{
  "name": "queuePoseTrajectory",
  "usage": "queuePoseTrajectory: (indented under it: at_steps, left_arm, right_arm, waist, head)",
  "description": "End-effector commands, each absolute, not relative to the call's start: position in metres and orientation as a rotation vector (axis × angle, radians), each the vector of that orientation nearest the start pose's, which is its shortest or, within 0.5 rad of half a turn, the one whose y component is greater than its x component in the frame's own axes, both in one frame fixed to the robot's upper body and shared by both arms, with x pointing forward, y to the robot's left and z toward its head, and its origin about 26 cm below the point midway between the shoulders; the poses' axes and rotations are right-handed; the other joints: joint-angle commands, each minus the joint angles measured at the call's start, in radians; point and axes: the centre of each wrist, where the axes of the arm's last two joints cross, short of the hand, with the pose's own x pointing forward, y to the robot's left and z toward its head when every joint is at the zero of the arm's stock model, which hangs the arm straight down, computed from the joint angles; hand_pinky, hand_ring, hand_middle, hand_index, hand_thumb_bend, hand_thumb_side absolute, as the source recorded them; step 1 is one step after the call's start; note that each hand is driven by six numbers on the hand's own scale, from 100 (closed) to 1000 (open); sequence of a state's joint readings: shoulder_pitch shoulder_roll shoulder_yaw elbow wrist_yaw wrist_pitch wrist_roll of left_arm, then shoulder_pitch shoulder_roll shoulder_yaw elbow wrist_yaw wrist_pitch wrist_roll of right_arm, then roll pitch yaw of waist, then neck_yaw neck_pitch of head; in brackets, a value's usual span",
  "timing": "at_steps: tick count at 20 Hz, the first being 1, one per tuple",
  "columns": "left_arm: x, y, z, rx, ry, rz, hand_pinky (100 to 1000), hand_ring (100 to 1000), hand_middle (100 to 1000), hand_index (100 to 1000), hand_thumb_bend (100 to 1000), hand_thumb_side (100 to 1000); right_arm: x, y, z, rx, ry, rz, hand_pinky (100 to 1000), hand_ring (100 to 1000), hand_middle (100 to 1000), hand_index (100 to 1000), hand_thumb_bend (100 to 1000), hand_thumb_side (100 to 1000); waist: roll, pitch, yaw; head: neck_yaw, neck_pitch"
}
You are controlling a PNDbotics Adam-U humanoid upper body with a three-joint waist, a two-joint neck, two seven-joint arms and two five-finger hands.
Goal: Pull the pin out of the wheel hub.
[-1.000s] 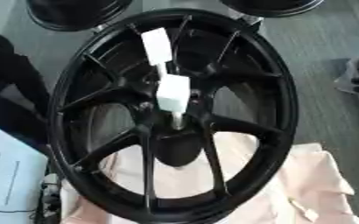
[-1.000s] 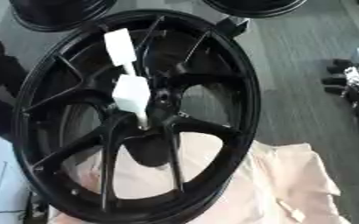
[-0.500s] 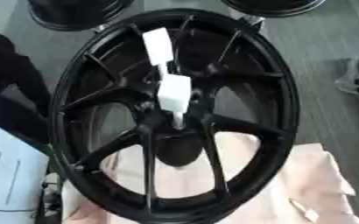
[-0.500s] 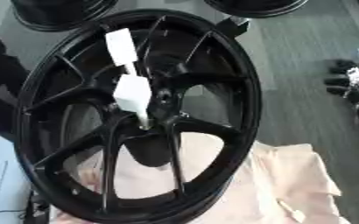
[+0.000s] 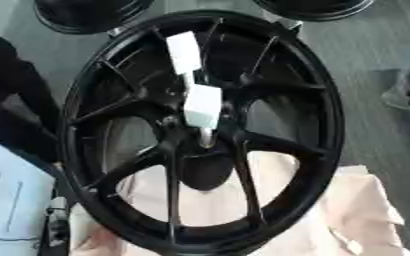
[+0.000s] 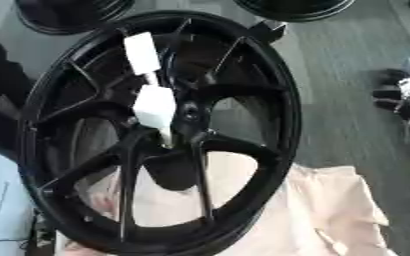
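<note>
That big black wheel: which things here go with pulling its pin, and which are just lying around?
Part of the job:
- black wheel, lying on the cloth
- white pin, standing in the wheel's hub

Just lying about:
- pale pink cloth under the wheel
- other black wheels at the far edge
- white sheet at lower left

One robot hand is in view.

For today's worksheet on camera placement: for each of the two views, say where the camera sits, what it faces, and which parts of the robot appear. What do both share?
Left eye view: in the robot's head, looking down at the black wheel; the white pin stands at the hub. The fingertips of a robot hand show at the right edge.
Right eye view: the other eye of the same head camera, aimed alike; more grey floor shows. A robot hand at the right edge.
Shared: wheel, pin, pale cloth underneath.
</note>
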State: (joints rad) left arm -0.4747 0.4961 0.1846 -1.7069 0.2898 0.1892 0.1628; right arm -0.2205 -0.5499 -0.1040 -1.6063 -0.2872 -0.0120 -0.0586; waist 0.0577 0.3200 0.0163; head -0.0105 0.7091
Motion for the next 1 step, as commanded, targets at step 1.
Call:
queuePoseTrajectory:
  at_steps: [1]
  left_arm:
    - [0.3515, 0.3392, 0.2334, 0.235, -2.08, 0.135, 633, 722, 655, 714, 258, 696]
  right_arm:
    - [0.3246, -0.3801, 0.1425, -0.284, -1.903, 0.135, 756, 725, 737, 812, 100, 714]
  waist:
    - [-0.005, -0.025, 0.003]
  head:
    - [0.005, -0.011]
